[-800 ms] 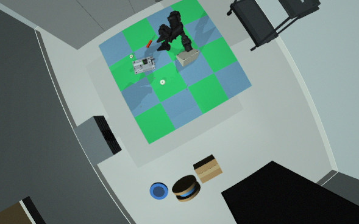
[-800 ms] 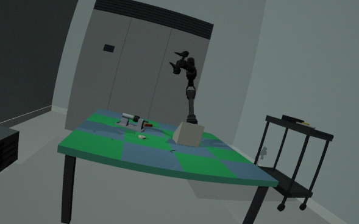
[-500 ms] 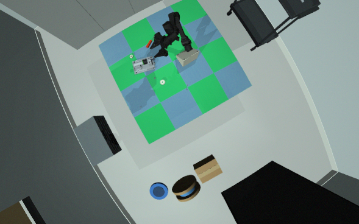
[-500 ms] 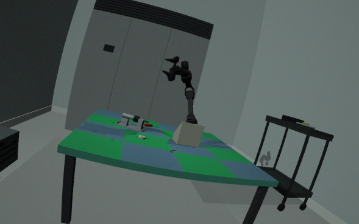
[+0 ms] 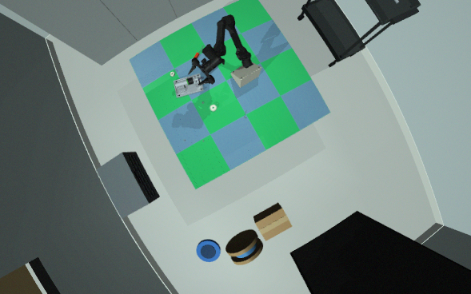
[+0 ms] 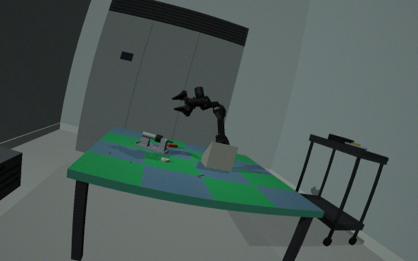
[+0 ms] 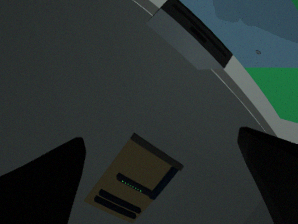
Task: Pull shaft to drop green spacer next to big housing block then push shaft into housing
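The grey fixture, a base plate (image 5: 179, 94) with raised supports, stands on the checkered table (image 5: 205, 164) (image 6: 175, 184). On it lies a pale cylinder (image 6: 149, 135). A thin green ring (image 6: 155, 136) shows between the cylinder and a black part (image 6: 159, 138). A thin dark rod end sticks out past the support (image 6: 163, 145). Single spacers on the shaft are too small to tell apart. My gripper (image 5: 195, 78) (image 6: 174, 103) (image 7: 163, 141) is wide open and empty, high above the table and fixture. The wrist view shows no part of the fixture.
A beige block (image 5: 247, 76) (image 6: 221, 157) stands by the arm's base. An orange-red piece (image 5: 197, 55) (image 6: 172, 145) lies behind the fixture. White round pieces (image 5: 172, 73) (image 5: 213, 107) lie on the table. A black cart (image 5: 333, 29) (image 6: 345, 150) stands beyond the table.
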Controlling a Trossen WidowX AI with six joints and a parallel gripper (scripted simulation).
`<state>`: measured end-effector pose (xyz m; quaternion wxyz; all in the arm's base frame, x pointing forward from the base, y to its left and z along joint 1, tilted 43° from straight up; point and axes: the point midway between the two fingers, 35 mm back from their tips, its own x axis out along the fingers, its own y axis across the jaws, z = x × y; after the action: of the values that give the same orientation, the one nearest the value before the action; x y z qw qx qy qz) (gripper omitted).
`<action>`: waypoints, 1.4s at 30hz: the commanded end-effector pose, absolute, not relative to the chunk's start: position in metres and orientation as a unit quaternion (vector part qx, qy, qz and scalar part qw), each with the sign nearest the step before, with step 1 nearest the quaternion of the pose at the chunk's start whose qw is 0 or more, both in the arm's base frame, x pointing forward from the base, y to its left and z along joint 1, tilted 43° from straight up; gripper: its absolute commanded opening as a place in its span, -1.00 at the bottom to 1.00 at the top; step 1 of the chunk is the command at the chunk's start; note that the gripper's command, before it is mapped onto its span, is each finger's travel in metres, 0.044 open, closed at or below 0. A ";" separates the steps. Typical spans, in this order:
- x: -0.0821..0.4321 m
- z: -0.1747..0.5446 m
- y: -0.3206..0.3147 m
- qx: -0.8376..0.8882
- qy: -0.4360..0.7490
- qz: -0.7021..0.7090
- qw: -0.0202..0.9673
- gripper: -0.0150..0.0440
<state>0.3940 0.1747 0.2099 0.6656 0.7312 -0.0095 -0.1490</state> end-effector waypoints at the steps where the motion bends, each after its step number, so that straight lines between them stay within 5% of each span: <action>1: 0.387 0.181 0.106 0.796 -0.076 -0.207 0.563 1.00; 16: 0.318 0.096 -0.039 0.871 -0.286 -0.291 0.274 1.00; 42: 0.319 0.100 -0.045 0.871 -0.288 -0.291 0.272 1.00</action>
<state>0.3190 -0.0446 0.0984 0.2757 0.8688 -0.2874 -0.2942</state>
